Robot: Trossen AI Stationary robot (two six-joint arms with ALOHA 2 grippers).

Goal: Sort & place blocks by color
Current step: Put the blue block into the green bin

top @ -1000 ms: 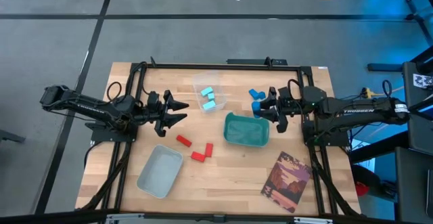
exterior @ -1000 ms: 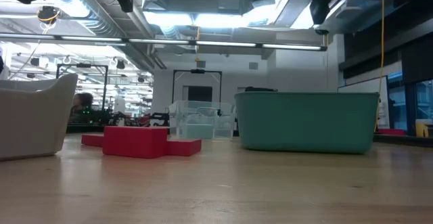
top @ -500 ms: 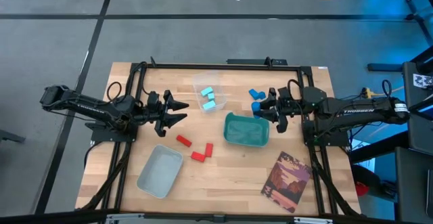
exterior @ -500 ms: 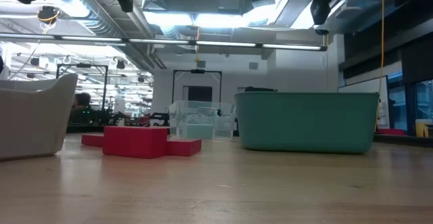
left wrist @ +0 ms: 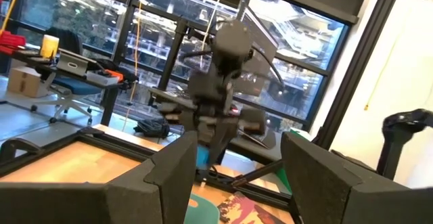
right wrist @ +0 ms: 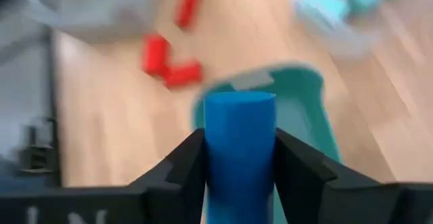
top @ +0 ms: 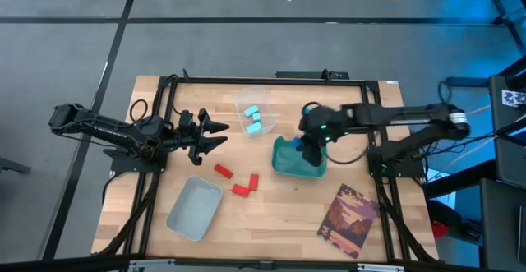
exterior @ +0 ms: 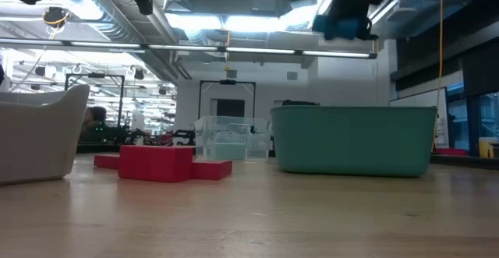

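Now right pincer (right wrist: 238, 158) pinches dark blue block (right wrist: 239, 143) upright, hovering above teal bin (top: 283, 163). Block looks light, rigid, smooth-sided; flat opposite faces give surest hold. Left pincer (top: 220, 135) waits spread, red blocks (top: 244, 186) just beyond on desk (top: 271, 214).

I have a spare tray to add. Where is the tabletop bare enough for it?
Bare wood lies between the grey tray and the picture card, below the red blocks. The middle is crowded: clear container, teal bin, right gripper holding a blue block.
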